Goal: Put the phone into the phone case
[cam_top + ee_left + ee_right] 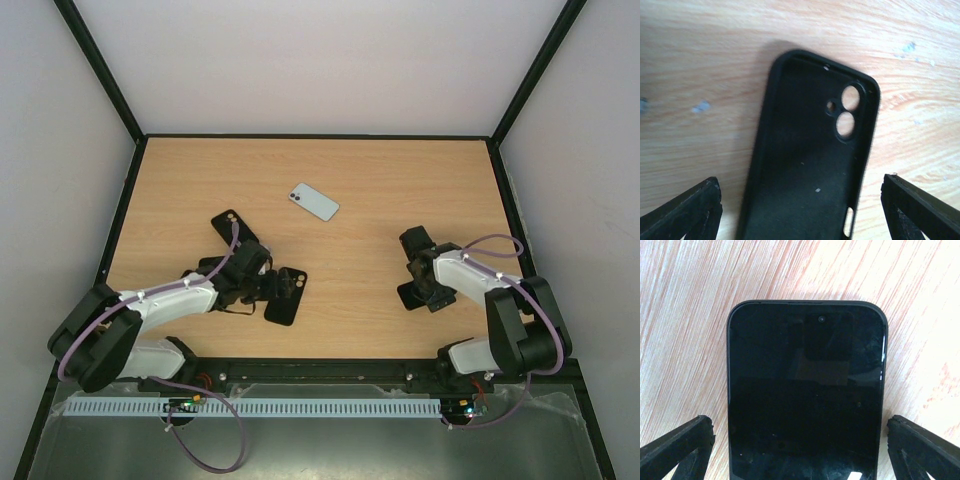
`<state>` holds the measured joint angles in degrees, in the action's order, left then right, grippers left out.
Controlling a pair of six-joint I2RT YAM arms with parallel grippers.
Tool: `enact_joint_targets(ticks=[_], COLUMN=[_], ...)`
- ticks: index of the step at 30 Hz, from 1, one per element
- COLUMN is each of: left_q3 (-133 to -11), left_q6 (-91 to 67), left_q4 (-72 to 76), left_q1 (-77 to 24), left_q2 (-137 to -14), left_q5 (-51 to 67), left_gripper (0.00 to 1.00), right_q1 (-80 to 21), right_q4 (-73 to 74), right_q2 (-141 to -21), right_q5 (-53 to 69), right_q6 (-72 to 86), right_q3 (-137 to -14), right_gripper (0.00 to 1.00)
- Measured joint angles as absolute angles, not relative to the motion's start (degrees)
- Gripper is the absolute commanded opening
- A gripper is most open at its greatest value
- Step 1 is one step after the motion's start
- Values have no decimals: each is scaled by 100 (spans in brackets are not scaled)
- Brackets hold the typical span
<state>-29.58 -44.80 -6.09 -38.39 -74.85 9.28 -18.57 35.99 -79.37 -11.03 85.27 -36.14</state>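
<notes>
the left gripper (802,197) hangs with jaws spread wide and empty astride the phone case (805,165), which lies hollow side up on the table (690,75) ready to receive, while the right gripper (800,440), equally spread and empty, straddles the screen-up phone (805,390), seemingly to take its long edges.

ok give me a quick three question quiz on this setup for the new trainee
1. True or false: the right gripper is shut on the black phone.
2. What lies under the open left gripper? A) a black phone case, inside up B) a white charger C) nothing
3. Fill in: the black phone lies with its ____ facing up.
Key: 1 false, its jaws stand open either side of the phone; 2 A; 3 screen.
</notes>
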Motion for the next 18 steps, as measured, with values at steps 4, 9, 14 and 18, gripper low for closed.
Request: enact_joint_targets(ticks=[4,9,14,18], left_q3=[-2904,-2864,-2801,-2724], left_q6=[-4615,-4783,-5011,-5188], left_q4=[-395,-163,108,349], left_q1=[-4023,-4150,-4289,-4346], left_q2=[-7507,-7564,-7601,-7601], left_q5=[1116,1317,1542,1758], left_gripper=[86,85,85,85], right_q1=[-1835,-1828,-1824,-1806], right_q4=[3594,3605,3649,3640], right_q2=[-7975,-8047,-8154,-8193], right_q5=[-1109,-1109,-1116,-1160], right_q6=[8556,8578,8556,8433], right_q3=[-3653,-3684,-3745,-3745], right_gripper=[91,91,83,79])
